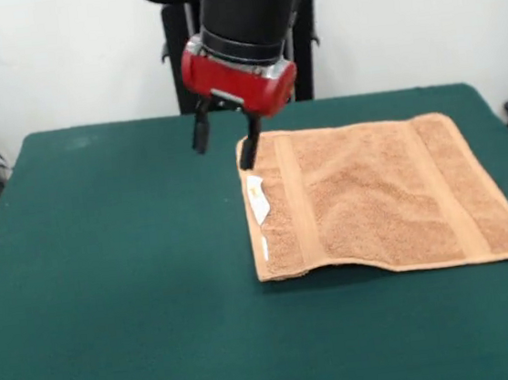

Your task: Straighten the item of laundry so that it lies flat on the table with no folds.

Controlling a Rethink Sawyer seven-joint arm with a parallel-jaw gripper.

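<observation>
While the gripper [224, 143] hangs open and empty, towel [379, 199] spread flat, white label [258, 199] showing.

My claw [224, 140] hung with its fingers spread over the towel [379, 196] at its far corner by the label. The table [109, 289] (all green cloth) lay bare beside and in front of the towel, open for passing.

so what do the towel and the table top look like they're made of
The towel looks like terry cloth: a nubby, looped, matte orange-tan pile, with flatter woven bands near two ends and a small white label, probably fabric. The table seems covered in dark green cloth, matte and even with no shine; felt or similar is a guess.
</observation>
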